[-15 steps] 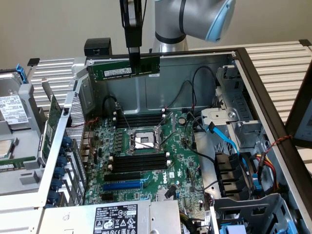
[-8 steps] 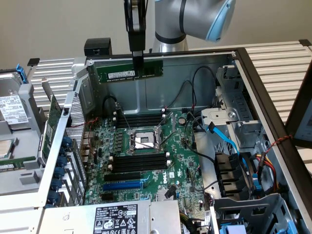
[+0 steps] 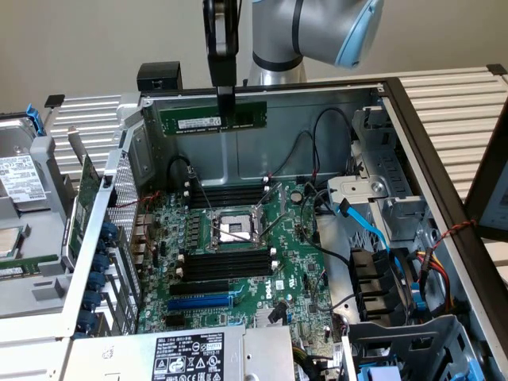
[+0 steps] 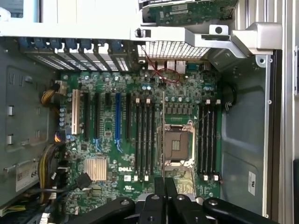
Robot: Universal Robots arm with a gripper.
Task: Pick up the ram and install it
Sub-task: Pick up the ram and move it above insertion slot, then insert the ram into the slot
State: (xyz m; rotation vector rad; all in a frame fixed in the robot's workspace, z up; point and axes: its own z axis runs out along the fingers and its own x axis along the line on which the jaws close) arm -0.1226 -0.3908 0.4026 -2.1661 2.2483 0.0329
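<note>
**Item:** ram [image 3: 198, 121], a long thin green circuit-board stick with black chips and a small white label. It is held level in the air, its long edge lying sideways, high above the board and seen against the grey metal wall of the open computer case [image 3: 317, 135]. It touches no slot.

**Holder:** black two-fingered gripper [image 3: 226, 103], clenched on the ram near the stick's middle and hanging straight down from the grey and pale-blue robot arm [image 3: 317, 32]. In the wrist view the closed fingers [image 4: 159, 186] point at the board.

**Below:** large green motherboard [image 3: 254, 270] lying flat in the case.

**On the motherboard:**
- square silver processor socket [image 3: 230, 230]
- one bank of long black memory slots [image 3: 226, 262] beside the socket, a second bank [image 3: 226, 193] on its far side
- blue expansion slot [image 3: 200, 302]

**Toward the exterior view's right:** light-blue cable [image 3: 369, 226] by the drive bays.
</note>
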